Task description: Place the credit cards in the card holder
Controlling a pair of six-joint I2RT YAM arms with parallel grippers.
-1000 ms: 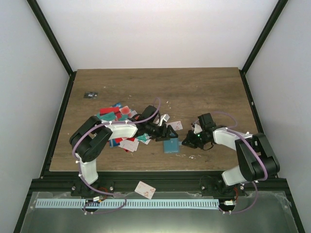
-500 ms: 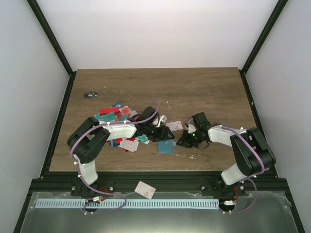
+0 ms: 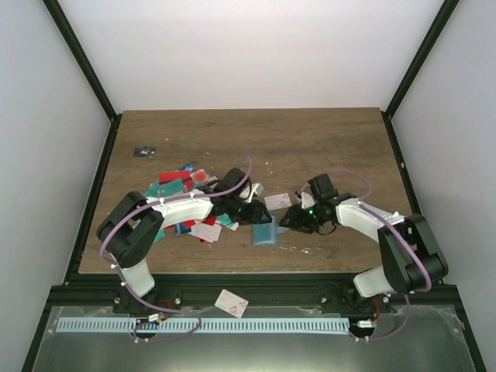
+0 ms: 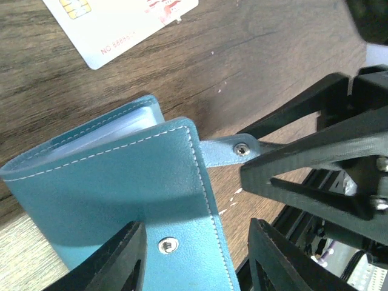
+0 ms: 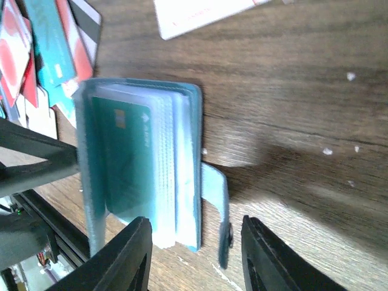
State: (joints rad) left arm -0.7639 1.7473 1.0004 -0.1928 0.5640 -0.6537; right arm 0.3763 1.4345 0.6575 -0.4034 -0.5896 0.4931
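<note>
Bearing the card holder (image 3: 265,231), a perhaps dusty table (image 3: 325,139) meets white walls (image 3: 248,54).

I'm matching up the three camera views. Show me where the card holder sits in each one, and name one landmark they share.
Top external: the card holder lies near the table's front edge, about midway across.
Left wrist: card holder fills the lower left, outer cover facing the camera, tab pointing right.
Right wrist: card holder left of centre, open, a teal card inside.
Shared landmark: the white card lying just beyond it.
</note>
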